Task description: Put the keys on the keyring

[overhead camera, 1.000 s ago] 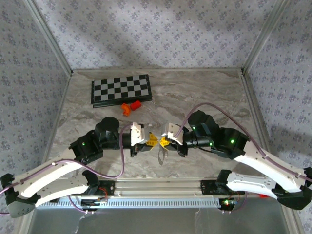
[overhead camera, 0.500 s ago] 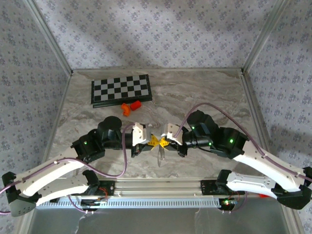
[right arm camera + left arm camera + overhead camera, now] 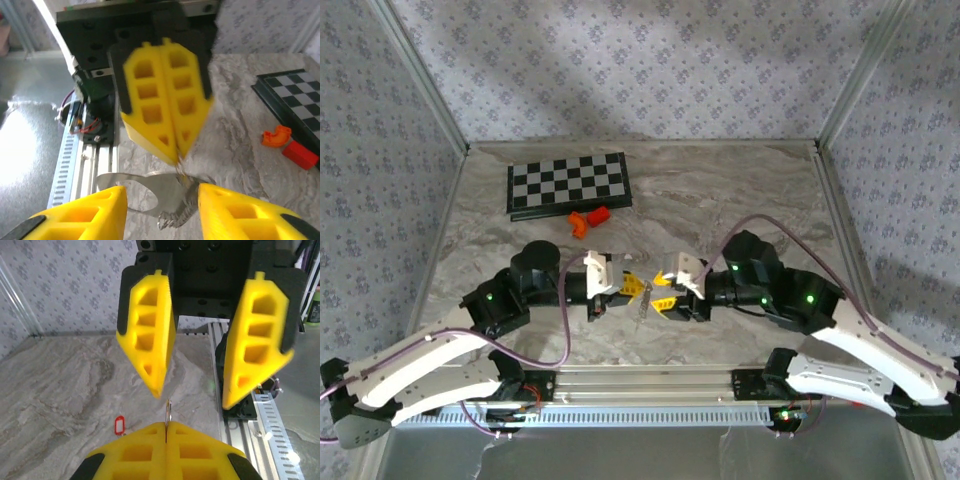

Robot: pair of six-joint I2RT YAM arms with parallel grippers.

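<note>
My left gripper [image 3: 631, 290] is shut on the keys [image 3: 642, 303], which hang from its tips above the table's front middle. In the right wrist view the keys [image 3: 150, 192] are a flat silver head with a large hole and a toothed blade beneath the left fingers [image 3: 165, 110]. My right gripper [image 3: 161, 189] stands open around them, its pads apart from the metal. The left wrist view gives the metal [image 3: 168, 412] edge-on above my left gripper [image 3: 165, 426], facing the open right fingers [image 3: 147, 335]. The keyring's red tag [image 3: 119, 425] lies on the marble below.
A folded chessboard [image 3: 568, 182] lies at the back left, with two orange blocks [image 3: 588, 218] just in front of it. The aluminium rail [image 3: 650, 385] with the arm bases runs along the near edge. Patterned walls close in the table.
My right gripper has opened and drawn back slightly to the right, letting go of the metal. My left gripper has closed fully and kept the keys.
</note>
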